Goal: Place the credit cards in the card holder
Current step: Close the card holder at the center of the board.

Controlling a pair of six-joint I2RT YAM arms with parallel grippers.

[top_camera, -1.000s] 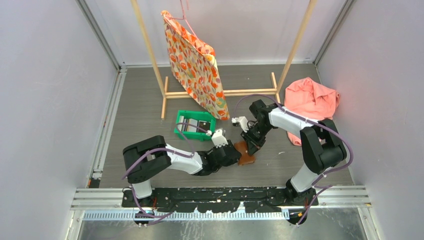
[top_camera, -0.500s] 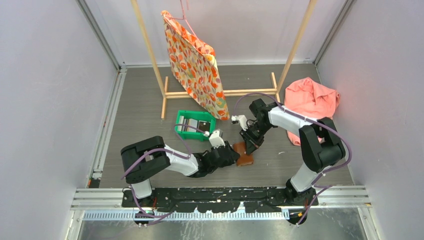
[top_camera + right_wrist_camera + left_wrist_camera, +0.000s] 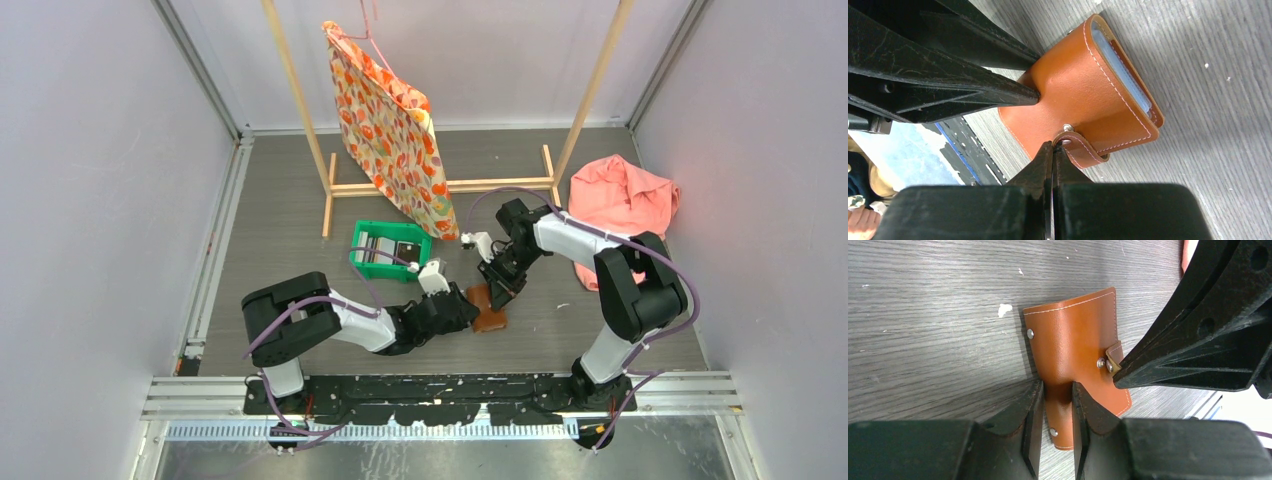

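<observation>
Over the last second both arms shift only a little: the left arm draws slightly back towards its base and the right one leans in with it, so the card holder slides a touch leftward on the grey surface while both tools stay on it. To my eye that means the task is still at the opening stage. The holder is shut, and the credit cards appear to stand well apart from it in the green bin farther back. The left tool pinches the holder's folded side between its two fingers. The right tool has its fingers pressed together, their tips at the strap tab; whether a sliver of the tab is caught between them I cannot tell. I judge the snap is already loose and the right tool is at the lifted strap tab while the left one holds the holder steady. The holder sits in the near middle of the surface, between the two tools. It is smooth tan-brown leather with pale stitching along the edges, and it is folded over. A pale blue layer shows between its leaves. Small metal studs mark its outer face.
</observation>
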